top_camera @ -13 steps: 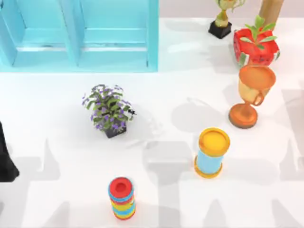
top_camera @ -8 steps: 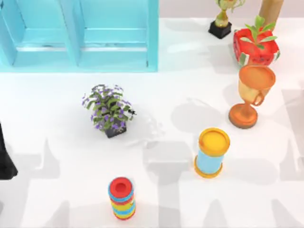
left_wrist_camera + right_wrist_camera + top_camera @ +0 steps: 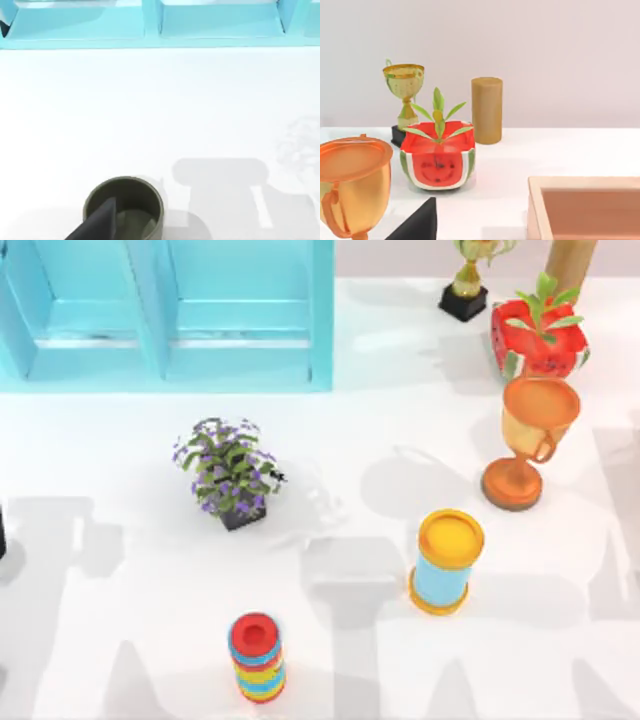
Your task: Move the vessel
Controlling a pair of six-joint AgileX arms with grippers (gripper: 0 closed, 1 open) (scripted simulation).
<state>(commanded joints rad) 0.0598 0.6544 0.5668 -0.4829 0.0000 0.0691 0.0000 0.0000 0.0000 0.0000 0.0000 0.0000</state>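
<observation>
A: While hanging just above the dark olive cylindrical cup (image 3: 131,200), upright on the white desk (image 3: 150,110), which arm nearer?

B: Left gripper (image 3: 100,220). Opening: cannot tell. Right gripper (image 3: 417,225) parked beside orange metal goblet (image 3: 352,185).

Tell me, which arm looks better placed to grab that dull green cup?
Left, probably. The left gripper hangs right by the green cup in its wrist view. The right gripper faces the orange trophy and watermelon pot, on the table's right side.
</observation>
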